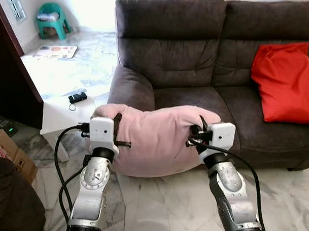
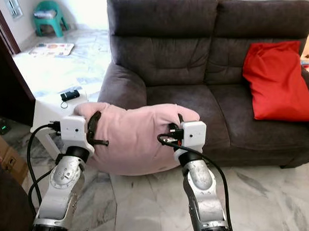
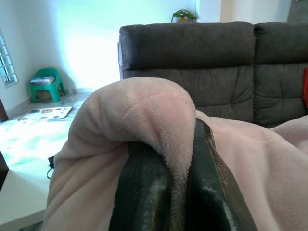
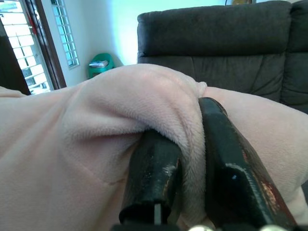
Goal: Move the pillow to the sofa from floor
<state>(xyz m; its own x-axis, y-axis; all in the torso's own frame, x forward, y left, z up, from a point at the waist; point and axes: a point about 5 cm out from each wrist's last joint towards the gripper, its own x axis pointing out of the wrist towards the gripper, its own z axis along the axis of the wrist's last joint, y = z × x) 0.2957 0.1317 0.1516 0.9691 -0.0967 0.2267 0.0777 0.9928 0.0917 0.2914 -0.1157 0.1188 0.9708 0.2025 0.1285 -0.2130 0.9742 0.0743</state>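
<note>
**A:** Is there any readable writing or branding in the head views?

**B:** None that can be made out. A flat printed mat (image 1: pixel 55 51) lies on the floor far back, its pictures too small to read. In the left eye view, the pillow (image 1: pixel 158 138) is pale pink, plush and soft, sagging into a curved shape. It is held up off the marble floor (image 1: pixel 167 201), in front of the dark grey sofa (image 1: pixel 193 68), at about the level of the seat cushion's front edge.

**A:** How are the arms posed?

**B:** Both silver arms reach forward and up. The left hand (image 1: pixel 118 131) pinches the pillow's left end, and the right hand (image 1: pixel 198 130) pinches its right end. A red cushion (image 1: pixel 285 83) leans on the sofa's right side. A white counter (image 1: pixel 60 111) stands to the left with a small black device (image 1: pixel 77 97) on it. A green plastic stool (image 1: pixel 53 18) sits far back.

**A:** And the right eye view?

**B:** The same scene, with the pillow slung between the two hands.

**A:** The left wrist view?

**B:** The two black fingers (image 3: pixel 144 192) are closed on a fold of pink fleece, with the sofa back behind.

**A:** The right wrist view?

**B:** Its fingers (image 4: pixel 154 183) likewise clamp a bunched fold of the pillow; a barred window (image 4: pixel 29 43) shows beyond.
</note>
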